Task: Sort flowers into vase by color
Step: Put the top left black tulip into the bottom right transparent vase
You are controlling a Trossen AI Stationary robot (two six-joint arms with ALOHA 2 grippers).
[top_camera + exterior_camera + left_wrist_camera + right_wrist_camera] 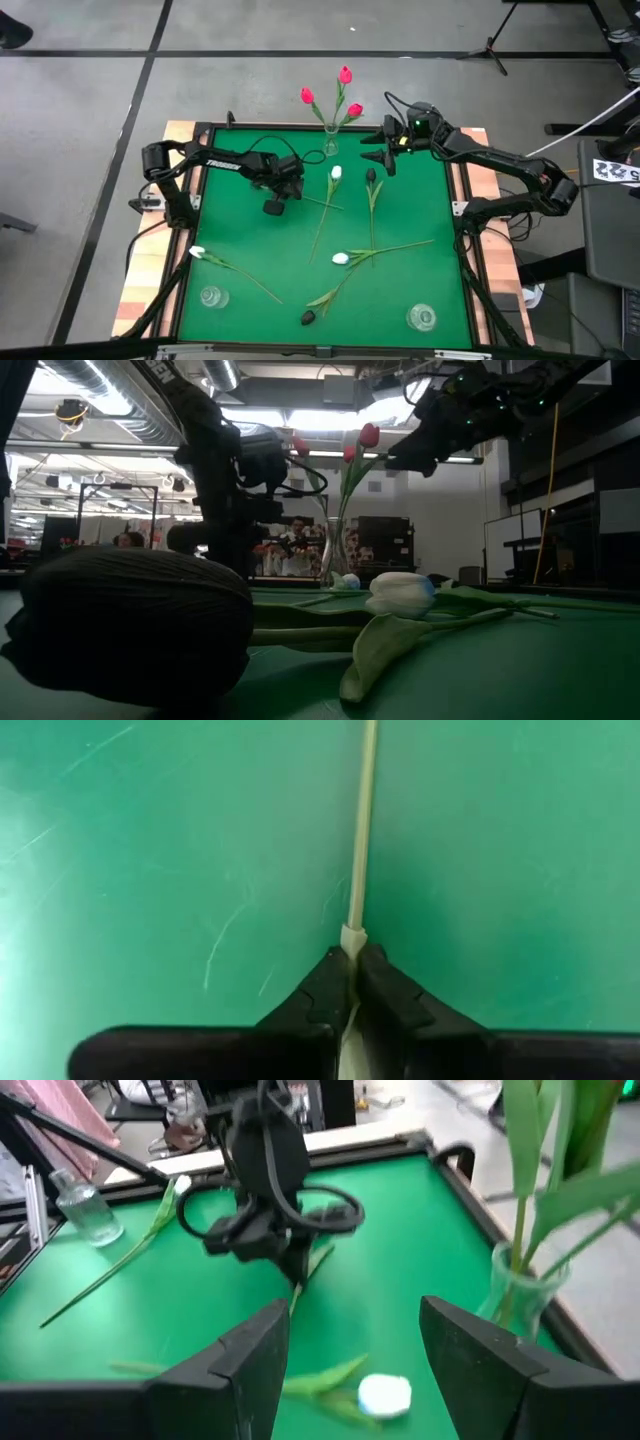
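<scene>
A glass vase [330, 145] at the table's far edge holds three pink-red tulips [345, 75]. White tulips [336, 173], [340, 258], [197, 252] and black ones [371, 175], [308, 317] lie flat on the green mat. My left gripper [285, 195] points steeply down at the mat left of centre, shut on a thin pale stem [362, 820]. A white bud lies off to its right. My right gripper [345, 1370] hangs open in the air beside the vase, with nothing between its fingers. My left gripper pinches the thin stem [354, 935] between its two fingertips, at a pale knot on the stem. The fingers come from above, pointing steeply down. The rest of the stem runs straight away from them, flat on the mat.
Two empty glass vases stand near the front corners [212, 296], [422, 318]. Crossed stems and leaves [372, 250] cover the middle of the mat. A raised dark frame [190, 230] rims the mat. The mat is bare at far left.
</scene>
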